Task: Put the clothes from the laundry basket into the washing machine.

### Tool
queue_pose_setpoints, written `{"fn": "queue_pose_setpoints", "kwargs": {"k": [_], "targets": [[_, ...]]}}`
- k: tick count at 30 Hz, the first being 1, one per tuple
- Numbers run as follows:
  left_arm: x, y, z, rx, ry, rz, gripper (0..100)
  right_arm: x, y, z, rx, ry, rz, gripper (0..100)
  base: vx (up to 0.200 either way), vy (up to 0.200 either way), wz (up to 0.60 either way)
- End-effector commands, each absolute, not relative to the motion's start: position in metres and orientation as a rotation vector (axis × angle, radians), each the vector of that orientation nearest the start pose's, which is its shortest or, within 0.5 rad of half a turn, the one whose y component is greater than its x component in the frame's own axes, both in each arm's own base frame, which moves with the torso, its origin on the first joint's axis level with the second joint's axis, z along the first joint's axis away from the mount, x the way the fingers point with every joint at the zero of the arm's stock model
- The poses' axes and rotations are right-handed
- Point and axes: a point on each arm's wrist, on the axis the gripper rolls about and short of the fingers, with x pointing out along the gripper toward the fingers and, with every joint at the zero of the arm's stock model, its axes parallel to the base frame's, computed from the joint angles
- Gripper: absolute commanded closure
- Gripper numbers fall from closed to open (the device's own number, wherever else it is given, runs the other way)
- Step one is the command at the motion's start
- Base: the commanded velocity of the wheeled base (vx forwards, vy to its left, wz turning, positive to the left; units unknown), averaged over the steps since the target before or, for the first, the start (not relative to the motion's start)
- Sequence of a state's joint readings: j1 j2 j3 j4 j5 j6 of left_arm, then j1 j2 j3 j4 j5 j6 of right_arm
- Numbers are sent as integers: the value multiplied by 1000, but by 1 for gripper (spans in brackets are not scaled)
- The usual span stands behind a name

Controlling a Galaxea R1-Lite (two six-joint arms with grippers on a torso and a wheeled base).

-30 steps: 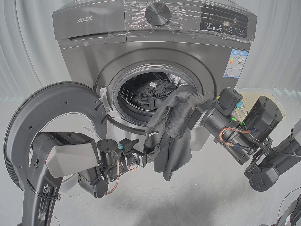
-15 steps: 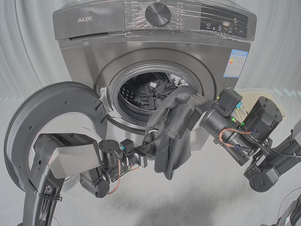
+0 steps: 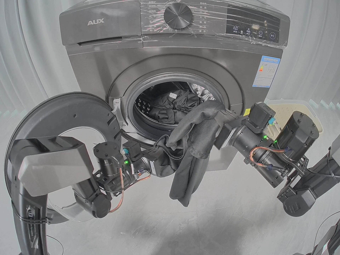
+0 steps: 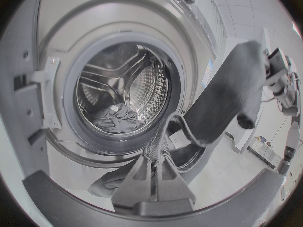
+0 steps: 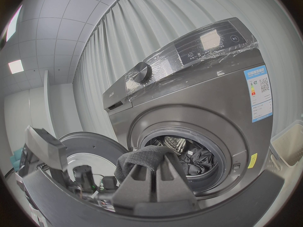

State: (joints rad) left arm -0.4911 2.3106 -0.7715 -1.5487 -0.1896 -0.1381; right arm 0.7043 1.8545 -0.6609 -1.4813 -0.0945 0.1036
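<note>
The left gripper [image 4: 155,160] is fully closed, both fingers pressed together on a bunched edge of the dark garment [image 3: 193,139]. It is positioned low, just in front of the lower rim of the drum opening. The right gripper [image 5: 155,167] is also closed on the same garment, with fabric folded over its fingertips. It holds the upper end of the garment at the right-hand edge of the opening. Between the two grippers the garment forms a sagging band. A long free portion hangs straight down in front of the lower front panel of the washing machine [image 3: 106,64]. Whether the upper fold has crossed the rim into the opening cannot be determined. The door [image 3: 53,117] is swung wide open to the robot's left, beside the left arm. The drum [image 4: 139,79] contains crumpled dark clothes [image 4: 116,122] resting on its bottom. The cream-coloured laundry basket [image 3: 283,110] stands just to the right of the machine, behind the right arm. The arm hides its contents.
</note>
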Motion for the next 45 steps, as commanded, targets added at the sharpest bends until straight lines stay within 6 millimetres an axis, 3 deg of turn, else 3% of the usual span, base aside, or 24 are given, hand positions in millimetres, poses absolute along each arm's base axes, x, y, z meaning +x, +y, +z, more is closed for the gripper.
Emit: {"fn": "queue_pose_setpoints", "kwargs": {"k": [1,6,18,24,45], "targets": [[297,-160,106,-149,-32,-679,100,243,193,173,201,-206,600,100,0,0,0],[277,-135,136,-166,-97,-641,100,250,176,171,220,-222,555,100,0,0,0],[261,-130,167,-195,-193,-655,100,267,145,154,209,-163,450,100,0,0,0],[253,-131,175,-199,-219,-671,100,269,128,149,156,-149,438,100,0,0,0],[250,-135,177,-200,-225,-682,100,266,131,158,162,-184,452,100,0,0,0]]}}
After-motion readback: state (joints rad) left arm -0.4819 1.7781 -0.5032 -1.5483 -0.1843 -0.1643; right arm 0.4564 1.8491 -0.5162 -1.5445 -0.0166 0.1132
